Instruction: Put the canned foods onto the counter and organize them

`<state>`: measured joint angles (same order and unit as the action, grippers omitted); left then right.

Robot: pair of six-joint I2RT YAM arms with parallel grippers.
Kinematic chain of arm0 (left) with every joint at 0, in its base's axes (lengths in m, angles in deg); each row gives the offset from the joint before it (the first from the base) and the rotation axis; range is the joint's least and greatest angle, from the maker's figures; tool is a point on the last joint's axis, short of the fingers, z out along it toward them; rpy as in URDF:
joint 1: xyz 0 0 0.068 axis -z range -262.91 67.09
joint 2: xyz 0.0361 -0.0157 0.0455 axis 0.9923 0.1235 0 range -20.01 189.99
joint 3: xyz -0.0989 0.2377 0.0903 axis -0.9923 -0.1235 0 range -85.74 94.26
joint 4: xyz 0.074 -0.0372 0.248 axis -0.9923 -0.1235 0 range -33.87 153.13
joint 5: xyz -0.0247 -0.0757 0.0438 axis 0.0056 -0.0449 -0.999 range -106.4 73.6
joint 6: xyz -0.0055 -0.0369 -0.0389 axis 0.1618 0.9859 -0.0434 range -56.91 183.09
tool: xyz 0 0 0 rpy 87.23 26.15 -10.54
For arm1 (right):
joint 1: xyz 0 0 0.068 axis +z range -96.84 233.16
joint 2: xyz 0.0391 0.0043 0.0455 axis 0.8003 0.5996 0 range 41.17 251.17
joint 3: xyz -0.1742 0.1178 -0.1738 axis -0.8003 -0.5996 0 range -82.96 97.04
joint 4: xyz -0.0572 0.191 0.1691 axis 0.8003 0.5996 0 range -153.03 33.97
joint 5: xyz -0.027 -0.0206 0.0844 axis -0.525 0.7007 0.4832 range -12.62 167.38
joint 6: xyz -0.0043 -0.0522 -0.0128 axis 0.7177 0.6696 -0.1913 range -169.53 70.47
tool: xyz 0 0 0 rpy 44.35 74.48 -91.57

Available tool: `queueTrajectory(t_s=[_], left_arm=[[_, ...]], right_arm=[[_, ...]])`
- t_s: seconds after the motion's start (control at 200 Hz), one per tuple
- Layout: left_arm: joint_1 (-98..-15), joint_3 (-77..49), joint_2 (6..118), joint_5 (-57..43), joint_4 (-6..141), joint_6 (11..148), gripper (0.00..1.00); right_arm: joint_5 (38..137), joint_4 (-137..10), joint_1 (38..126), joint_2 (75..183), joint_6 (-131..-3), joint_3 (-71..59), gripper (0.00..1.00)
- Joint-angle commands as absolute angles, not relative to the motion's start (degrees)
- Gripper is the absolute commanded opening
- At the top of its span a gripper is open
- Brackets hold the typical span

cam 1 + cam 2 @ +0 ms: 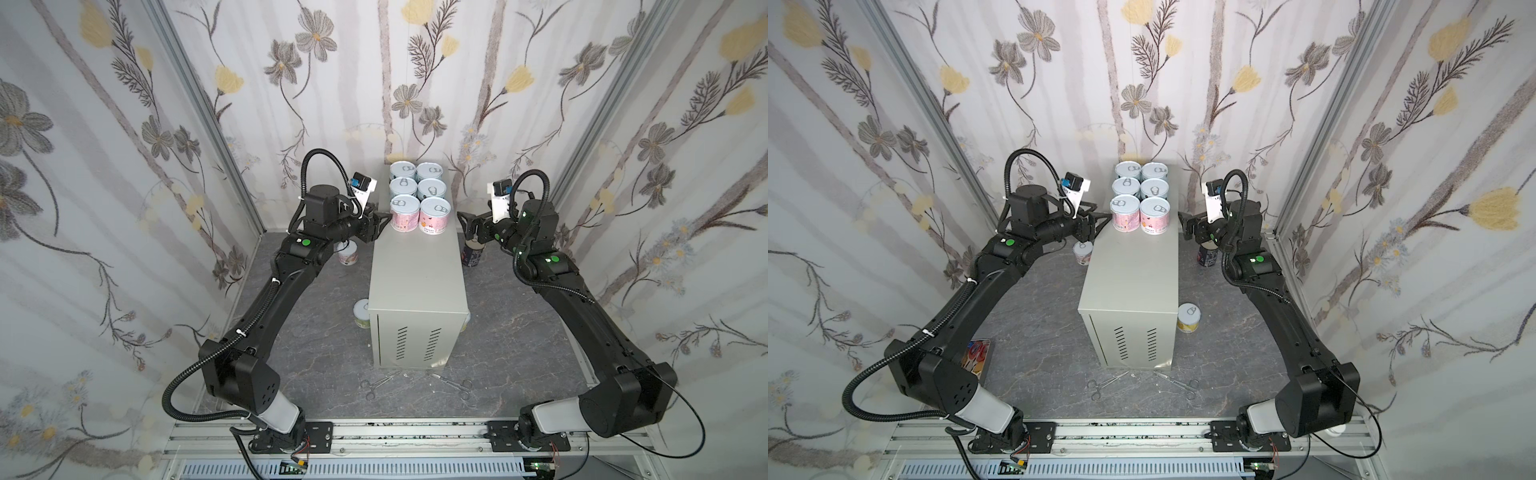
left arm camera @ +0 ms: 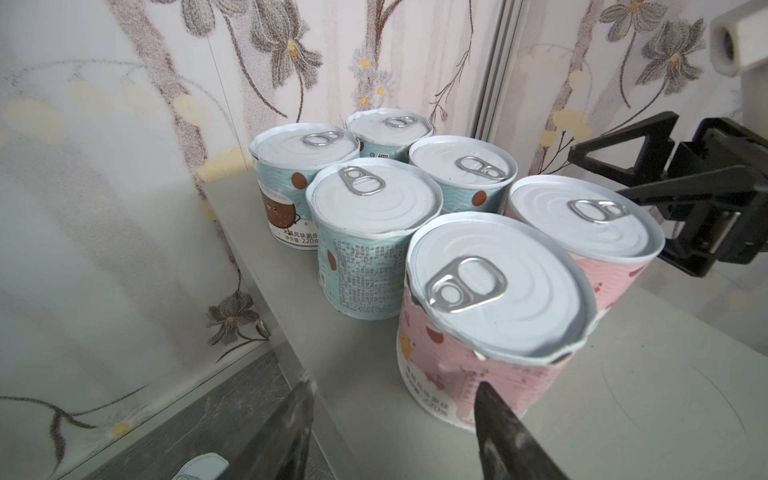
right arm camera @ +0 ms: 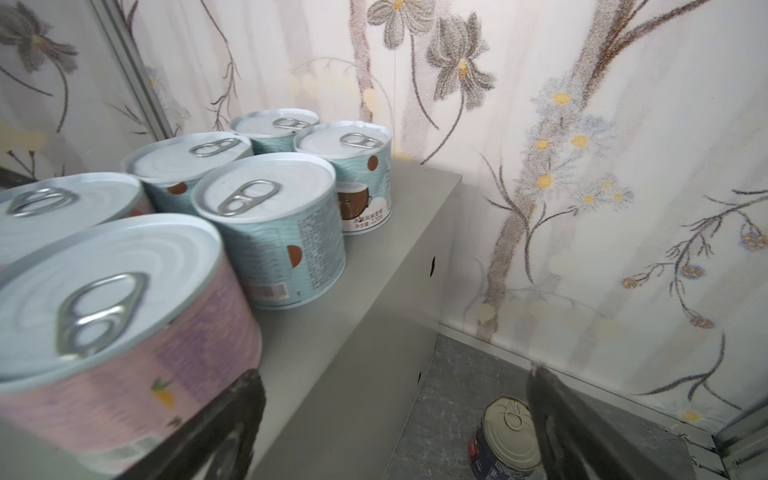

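Six canned foods stand in two rows at the far end of the grey counter [image 1: 415, 274] [image 1: 1129, 274]. Four are teal [image 1: 430, 189], and the two nearest are pink [image 1: 405, 214] [image 2: 494, 316] [image 3: 112, 307]. My left gripper [image 1: 384, 222] [image 2: 395, 388] hovers open at the counter's left edge beside a pink can, holding nothing. At the right edge my right gripper [image 1: 463, 222] [image 3: 392, 374] is open and empty. On the floor stand a dark-blue can [image 1: 473, 253] [image 3: 505, 440], a pink-and-white can [image 1: 348, 253], a green can [image 1: 363, 313] and a yellow can [image 1: 1188, 318].
Two pairs of metal forceps [image 1: 374, 384] [image 1: 455, 384] lie on the dark marbled floor in front of the counter. A colourful flat box [image 1: 980, 353] sits under the left arm. Flowered walls close in on three sides.
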<state>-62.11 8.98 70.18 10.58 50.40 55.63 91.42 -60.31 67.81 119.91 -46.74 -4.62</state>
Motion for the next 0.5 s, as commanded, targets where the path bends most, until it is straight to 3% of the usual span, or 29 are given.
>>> queueTrajectory(t_s=[0.0, 0.195, 0.495], left_arm=[[-62.09, 9.79, 69.76, 10.67, 50.57, 54.19, 0.62], [-62.43, 10.42, 70.01, 10.93, 49.99, 53.73, 0.63], [-62.60, 10.66, 69.91, 11.72, 49.89, 53.66, 0.64]], right_arm=[[97.43, -62.24, 68.44, 116.07, -44.79, -8.14, 0.94], [96.04, -62.49, 73.34, 112.36, -44.25, -10.72, 0.93], [92.86, -66.15, 75.97, 116.93, -45.33, -8.77, 0.90]])
